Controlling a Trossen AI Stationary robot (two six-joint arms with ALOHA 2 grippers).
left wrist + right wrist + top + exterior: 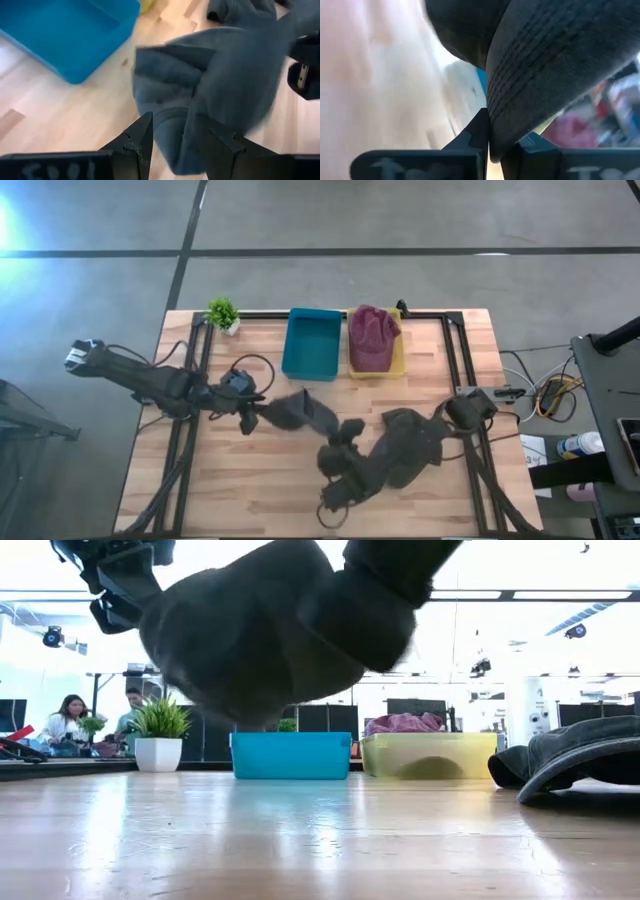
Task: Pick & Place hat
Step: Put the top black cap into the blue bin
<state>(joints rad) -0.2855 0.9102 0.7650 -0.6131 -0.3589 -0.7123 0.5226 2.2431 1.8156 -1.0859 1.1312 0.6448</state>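
Observation:
A grey knit hat (298, 412) hangs in the air between my two grippers, clear of the table in the low view (270, 640). My left gripper (252, 416) is part open at its left end. My right gripper (338, 435) is shut on its right end. A second dark grey hat (412, 442) lies flat on the table under my right arm and also shows in the low view (570, 762). A maroon hat (373, 335) lies in the yellow bin (398, 360). My left gripper pinches a bunched fold of the grey hat's left end (172, 135) between its two fingers, coming at a slant from the table's left. The hat is lifted clear and stretches away from the fingers toward my right gripper. My right gripper pinches the hat's ribbed edge (502, 127) between its two fingers. The hat is clear of the table and bulges out beyond the fingers.
A blue bin (312, 345) stands at the far edge beside the yellow bin. A small potted plant (222, 313) stands at the far left corner. Bare wood lies along the near edge (250, 490). People sit in the room behind the table (65, 720).

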